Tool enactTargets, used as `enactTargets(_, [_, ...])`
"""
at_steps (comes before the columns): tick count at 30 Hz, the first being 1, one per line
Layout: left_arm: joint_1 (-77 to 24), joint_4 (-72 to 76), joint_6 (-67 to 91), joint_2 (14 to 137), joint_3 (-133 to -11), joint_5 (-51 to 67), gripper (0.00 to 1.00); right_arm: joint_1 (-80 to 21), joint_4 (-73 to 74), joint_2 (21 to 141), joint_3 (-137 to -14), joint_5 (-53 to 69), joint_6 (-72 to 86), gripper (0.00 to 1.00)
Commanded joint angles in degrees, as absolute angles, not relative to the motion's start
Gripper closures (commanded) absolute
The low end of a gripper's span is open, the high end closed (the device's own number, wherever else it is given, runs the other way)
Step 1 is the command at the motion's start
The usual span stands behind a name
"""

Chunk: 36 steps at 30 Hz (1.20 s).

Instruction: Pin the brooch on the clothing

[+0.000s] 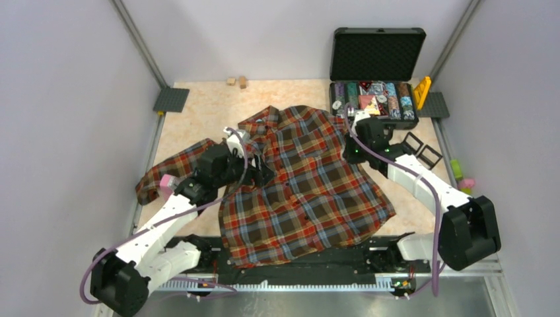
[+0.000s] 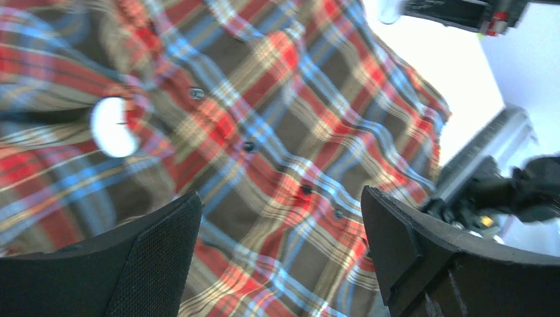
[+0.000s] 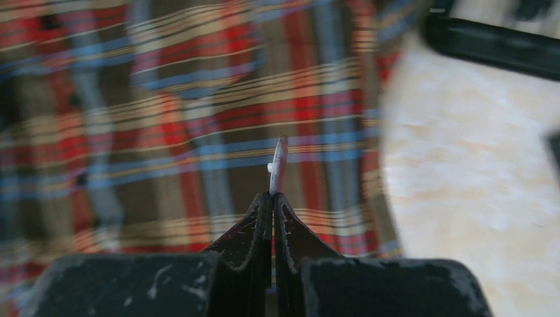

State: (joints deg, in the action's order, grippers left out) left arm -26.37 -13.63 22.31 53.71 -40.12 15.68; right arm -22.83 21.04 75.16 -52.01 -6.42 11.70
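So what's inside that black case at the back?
Rows of small colourful pieces fill the open case. Its near left corner is partly hidden by the right arm, so anything there cannot be seen.

large plaid shirt of woven cloth: matt, soft, creased, with small dark glossy buttons. pale peach marbled worktop: smooth, low sheen. left claw: black pads with a fine, rough, mesh-like grain. right claw: black matt plastic fingers, scuffed with pale scratches, pinching the thin pale brooch, edge-on, smooth. black case: lid lined with dimpled foam. white arm shells: smooth glossy plastic.
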Motion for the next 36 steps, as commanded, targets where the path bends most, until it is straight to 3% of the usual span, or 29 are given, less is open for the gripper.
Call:
enactTargets(1, [-28.80,6.77,30.17,53.96,-33.89,27.36,0.06,-24.54,17.44,73.03,-51.43,17.72,13.11,1.00])
enactTargets(10, [-30.62,19.53,33.66,57.01,-27.24,37.21,0.06,-26.58,17.39,73.07,-49.83,40.50,8.62,1.00])
enactTargets(20, [-33.12,25.57,33.89,59.51,-26.13,43.48,0.09,-30.71,15.67,72.01,-50.87,49.85,9.79,1.00])
enactTargets(27, [-35.15,21.80,30.66,61.87,-28.18,46.30,0.26,-32.09,17.54,72.47,-52.69,54.64,8.29,1.00])
enactTargets(36, [-37.46,21.97,30.06,64.36,-30.06,46.19,0.38,-34.08,18.91,73.11,-53.64,58.25,7.13,1.00])
